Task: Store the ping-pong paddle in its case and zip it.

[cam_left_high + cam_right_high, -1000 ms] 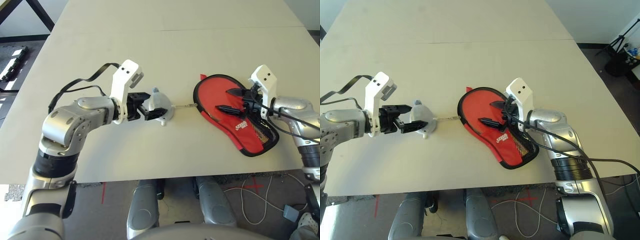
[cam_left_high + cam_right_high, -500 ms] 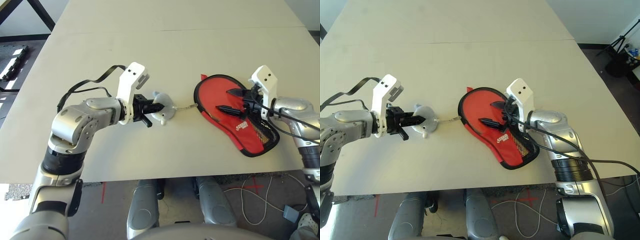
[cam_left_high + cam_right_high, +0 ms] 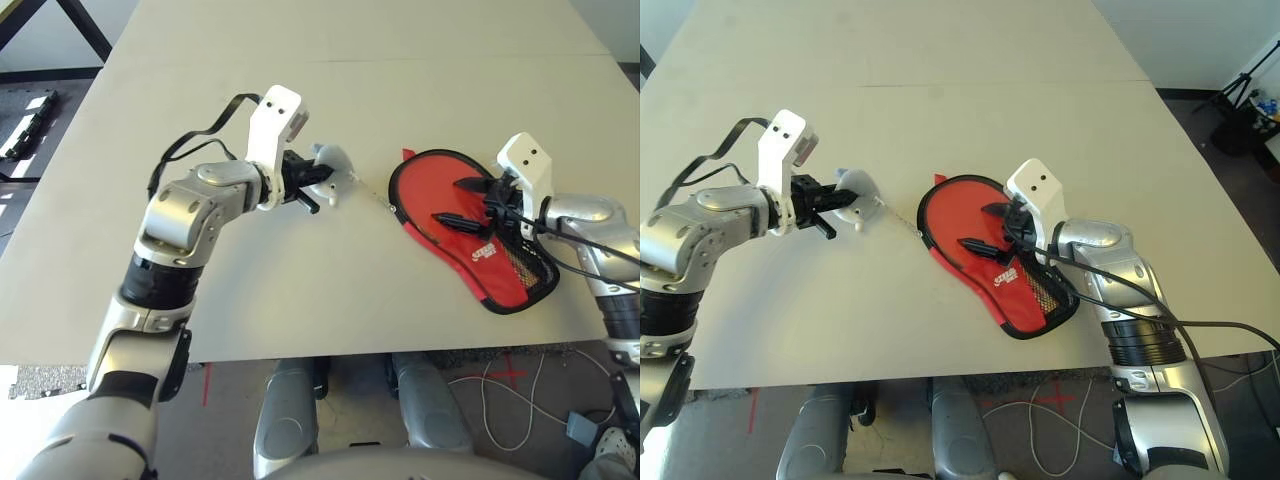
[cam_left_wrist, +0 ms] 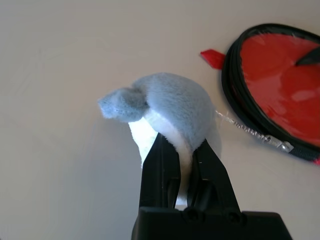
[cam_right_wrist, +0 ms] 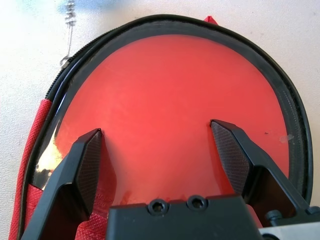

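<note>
We have the right gripper (image 5: 159, 131) spread wide over the red case (image 3: 448, 200), which lies on the table; best to press it down lightly so the fabric cannot slide. Beyond, the left gripper (image 4: 181, 150) is clamped on the plush charm (image 4: 175, 102), its chain (image 4: 245, 126) running to the zip's edge; we should draw it steadily along the curve, low and without jerks. Whether the paddle is inside, we cannot tell.
</note>
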`<control>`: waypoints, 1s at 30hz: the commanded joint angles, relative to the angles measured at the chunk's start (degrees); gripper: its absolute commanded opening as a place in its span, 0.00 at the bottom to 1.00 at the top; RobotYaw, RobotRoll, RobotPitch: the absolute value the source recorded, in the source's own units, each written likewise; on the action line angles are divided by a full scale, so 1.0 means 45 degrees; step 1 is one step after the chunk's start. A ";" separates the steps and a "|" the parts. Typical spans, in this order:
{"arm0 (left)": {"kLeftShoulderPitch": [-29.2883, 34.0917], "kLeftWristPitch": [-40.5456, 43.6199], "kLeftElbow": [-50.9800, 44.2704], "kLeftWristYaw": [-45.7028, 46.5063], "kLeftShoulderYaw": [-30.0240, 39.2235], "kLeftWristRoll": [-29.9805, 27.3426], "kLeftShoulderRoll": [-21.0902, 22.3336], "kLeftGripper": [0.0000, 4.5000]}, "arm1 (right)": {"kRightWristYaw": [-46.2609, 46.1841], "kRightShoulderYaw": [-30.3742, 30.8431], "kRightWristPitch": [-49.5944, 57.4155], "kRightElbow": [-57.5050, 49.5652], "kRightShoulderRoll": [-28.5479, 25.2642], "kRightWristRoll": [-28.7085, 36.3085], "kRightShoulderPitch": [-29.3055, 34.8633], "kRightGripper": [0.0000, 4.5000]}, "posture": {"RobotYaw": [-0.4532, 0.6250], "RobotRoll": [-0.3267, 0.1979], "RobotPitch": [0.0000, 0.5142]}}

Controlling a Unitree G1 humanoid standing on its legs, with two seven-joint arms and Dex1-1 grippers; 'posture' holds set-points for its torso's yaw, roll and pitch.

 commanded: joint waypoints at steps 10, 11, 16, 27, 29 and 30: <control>-0.3620 -0.6419 0.8755 -0.0096 -0.0220 0.2664 -0.2448 0.01 | 0.0020 0.0752 0.0766 0.0152 0.0078 -0.0265 0.0935 1.00 | 0.34 0.62 0.57; -0.3950 -0.6962 0.9554 0.0026 -0.0052 0.2717 -0.2660 0.01 | -0.0004 0.0740 0.0800 0.0087 0.0076 -0.0249 0.0986 1.00 | 0.34 0.62 0.57; -0.5206 -0.9283 1.2790 0.0573 0.0266 0.3329 -0.3283 0.01 | -0.0146 0.0706 0.1013 -0.0223 0.0146 -0.0180 0.1108 1.00 | 0.32 0.62 0.55; -0.6577 -1.1076 1.5081 0.1442 0.1183 0.3933 -0.4200 0.01 | -0.0358 0.0576 0.1231 -0.0591 0.0160 -0.0092 0.1329 1.00 | 0.29 0.62 0.54; -0.6703 -1.1142 1.5170 0.1325 0.1260 0.4025 -0.4345 0.01 | -0.0406 0.0562 0.1279 -0.0661 0.0175 -0.0072 0.1358 1.00 | 0.29 0.62 0.54; -0.6764 -1.1174 1.5172 0.1163 0.1281 0.4066 -0.4430 0.01 | -0.0428 0.0553 0.1300 -0.0699 0.0184 -0.0065 0.1379 1.00 | 0.28 0.62 0.54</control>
